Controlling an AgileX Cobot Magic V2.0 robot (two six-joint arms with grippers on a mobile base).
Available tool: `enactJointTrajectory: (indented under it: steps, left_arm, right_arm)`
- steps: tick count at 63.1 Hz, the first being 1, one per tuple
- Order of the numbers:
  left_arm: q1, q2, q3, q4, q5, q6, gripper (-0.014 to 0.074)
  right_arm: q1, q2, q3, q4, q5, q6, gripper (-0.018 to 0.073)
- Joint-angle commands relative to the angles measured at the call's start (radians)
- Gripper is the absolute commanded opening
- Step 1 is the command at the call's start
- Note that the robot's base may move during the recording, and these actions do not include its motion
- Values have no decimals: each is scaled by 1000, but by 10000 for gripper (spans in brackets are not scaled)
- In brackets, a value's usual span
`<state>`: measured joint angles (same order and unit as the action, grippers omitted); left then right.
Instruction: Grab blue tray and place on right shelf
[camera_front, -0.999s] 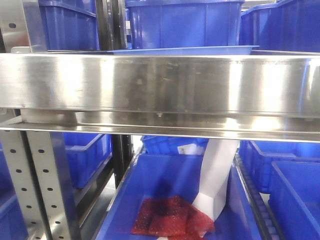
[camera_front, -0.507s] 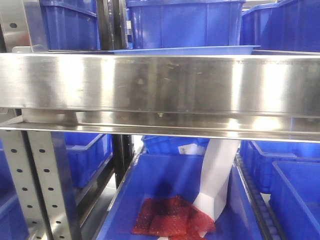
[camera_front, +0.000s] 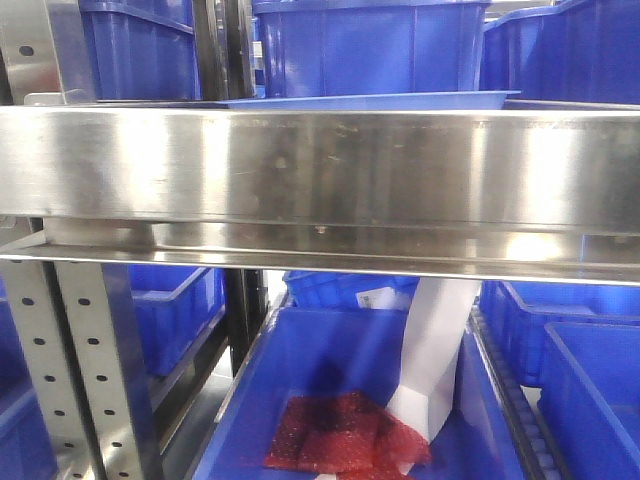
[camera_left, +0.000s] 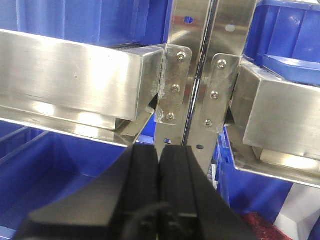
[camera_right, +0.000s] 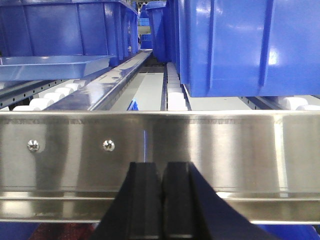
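The blue tray (camera_front: 370, 101) already lies on the right shelf (camera_front: 320, 165), its flared rim showing just above the broad steel front rail, in front of the deep blue bins (camera_front: 365, 45); in the right wrist view the same tray (camera_right: 52, 66) sits at the left on the roller lane, apart from the large blue bin (camera_right: 250, 45) on the right; so the placing step looks done, and what remains is, by my judgement, pulling the arms clear.

The right end effector (camera_right: 162, 200) has its 2 black fingers pressed together with nothing between them; it sits low, just in front of the rail (camera_right: 160, 160) and level with it, pointing straight into the shelf. The left end effector (camera_left: 160, 185) is likewise closed and empty; it points at the junction of the 2 steel uprights (camera_left: 192, 85), below the rail ends on either side.

The next move calls for a straight retreat away from the rack, since both end effectors are near steel edges; a sideways swing could clip the uprights or rail. The tray needs no further touch, provided it rests flat on the rollers; that cannot be confirmed from these views.
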<state>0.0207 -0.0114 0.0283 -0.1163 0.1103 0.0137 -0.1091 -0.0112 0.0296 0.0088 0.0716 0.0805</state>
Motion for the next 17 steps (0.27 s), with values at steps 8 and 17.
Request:
enactJointTrajectory:
  steps: [8,17]
  left_arm:
    - [3,-11,30,-8,-87,3,-48]
    - [3,-11,30,-8,-87,3,-48]
  right_arm:
    - [-3,-19,-24,1,-86,-11,51]
    - [-3,-19,-24,1,-86,-11,51]
